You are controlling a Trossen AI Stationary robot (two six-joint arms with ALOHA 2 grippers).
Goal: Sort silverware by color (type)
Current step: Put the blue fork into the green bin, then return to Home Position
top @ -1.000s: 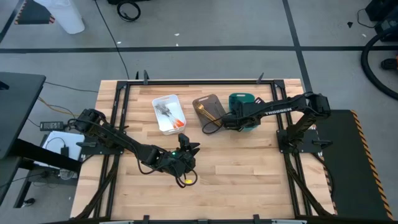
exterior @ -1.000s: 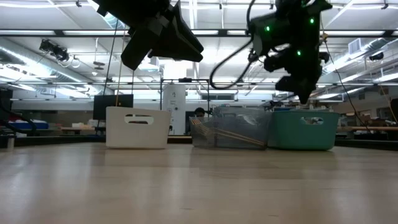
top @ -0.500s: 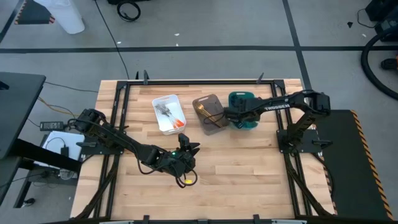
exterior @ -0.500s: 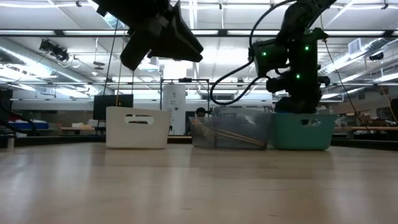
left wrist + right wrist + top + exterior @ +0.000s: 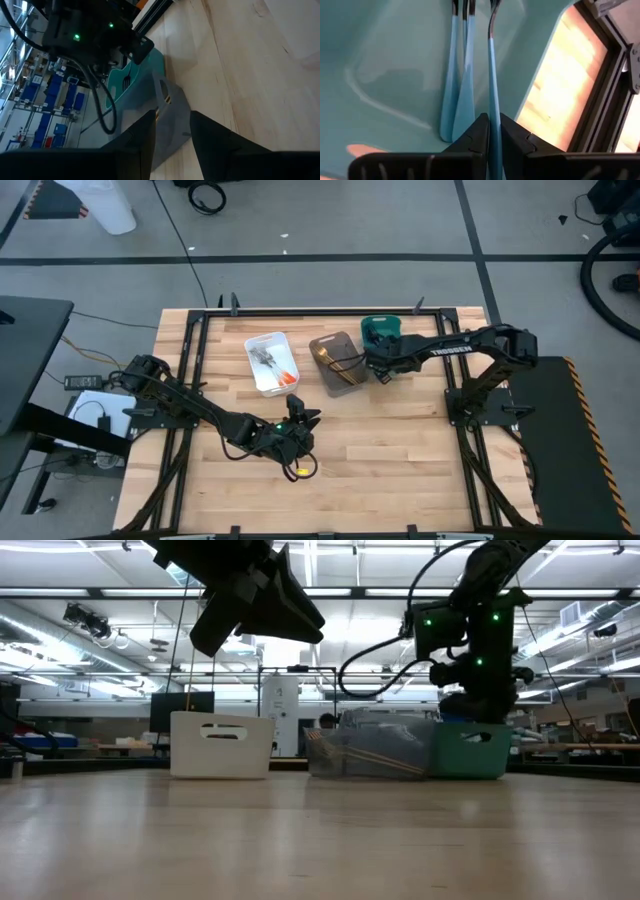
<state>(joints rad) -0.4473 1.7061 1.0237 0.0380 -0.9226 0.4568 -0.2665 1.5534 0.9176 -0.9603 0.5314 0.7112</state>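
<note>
My right gripper (image 5: 493, 136) reaches down into the teal bin (image 5: 378, 330) at the table's far right and is starting to open around a blue-handled piece of silverware (image 5: 492, 75). Three more blue-handled pieces (image 5: 460, 85) lie flat on the bin's floor beside it. The white bin (image 5: 270, 364) holds orange-handled pieces and the grey bin (image 5: 336, 364) holds gold ones. My left gripper (image 5: 303, 412) hovers open over the bare middle of the table, nothing between its fingers (image 5: 142, 145). My right gripper is starting to open around the blue handle (image 5: 493, 117) between its two fingers, which lie along the handle. They come from above, slanting down into the teal bin. The piece points away from the fingers toward the bin's floor; its head end runs out of the wrist view.
The three bins stand in a row at the table's far side: white, grey, teal (image 5: 470, 748). Black frame rails (image 5: 300, 311) run along the table's edges. Bare wood (image 5: 400, 450) lies on the near side.
My right gripper has gone down and toward the table's far edge, sinking into the teal bin with the blue-handled piece. The teal bin has slid a little toward the far edge.
</note>
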